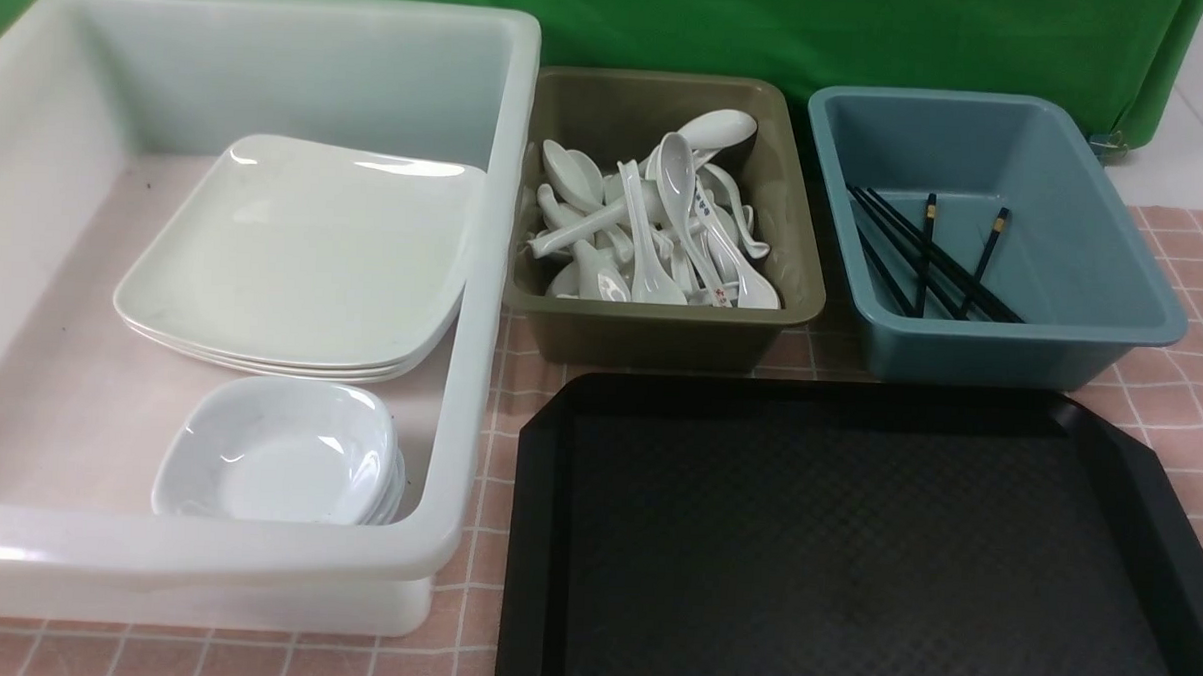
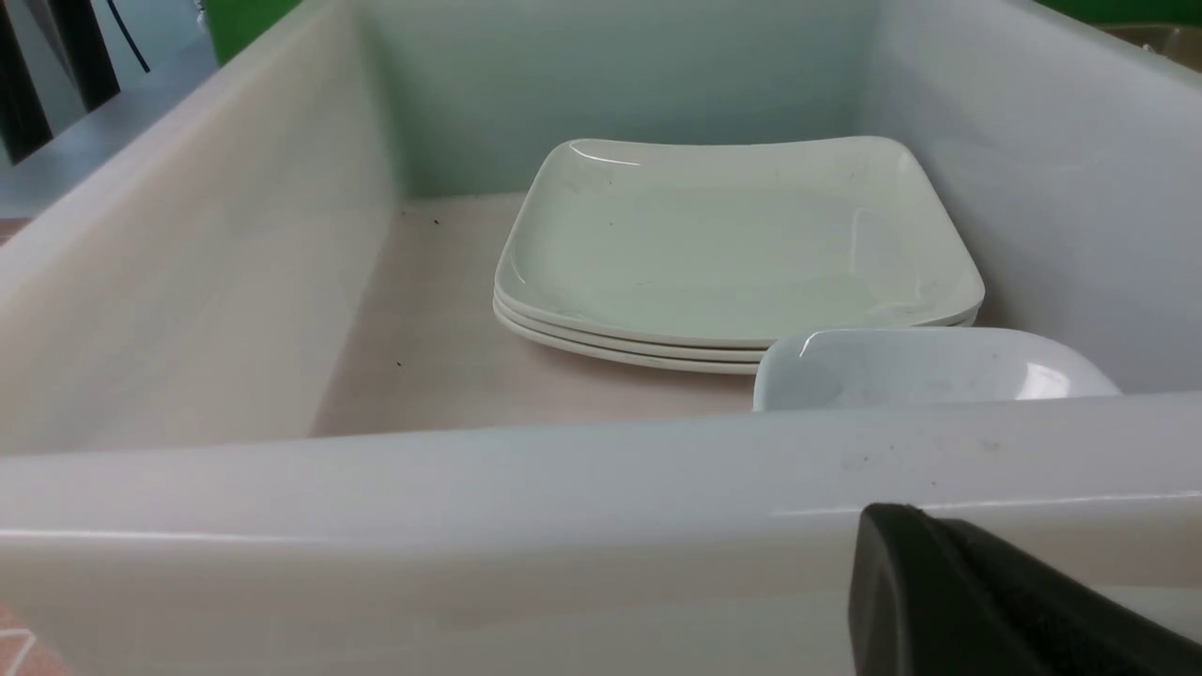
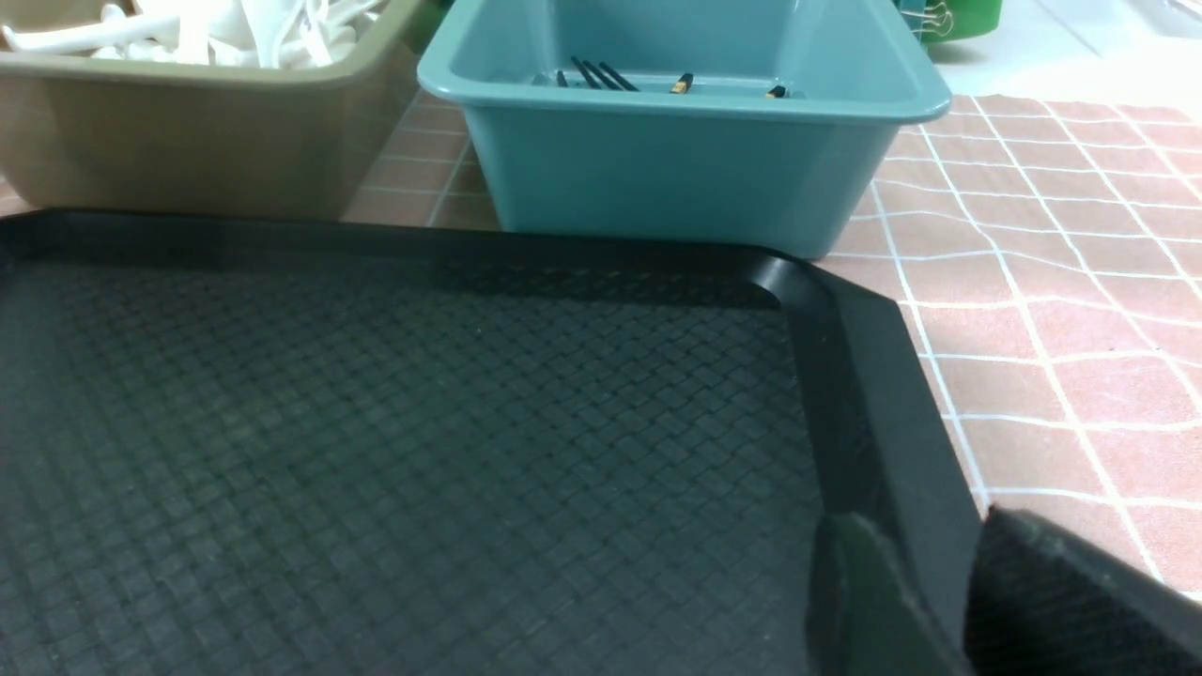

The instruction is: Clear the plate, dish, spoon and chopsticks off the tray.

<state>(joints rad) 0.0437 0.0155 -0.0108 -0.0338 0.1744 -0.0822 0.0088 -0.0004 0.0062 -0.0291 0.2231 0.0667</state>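
The black tray lies bare at the front right. The white square plate tops a stack inside the white tub. A small white dish sits in front of that stack. The red-marked spoon lies in a heap of white spoons. Black chopsticks lie in the blue bin. My left gripper is shut and empty, just outside the tub's near wall. My right gripper is open and empty over the tray's right rim.
The white tub's near wall stands right before the left gripper. An olive bin of spoons and a blue bin stand behind the tray. A pink checked cloth covers the table.
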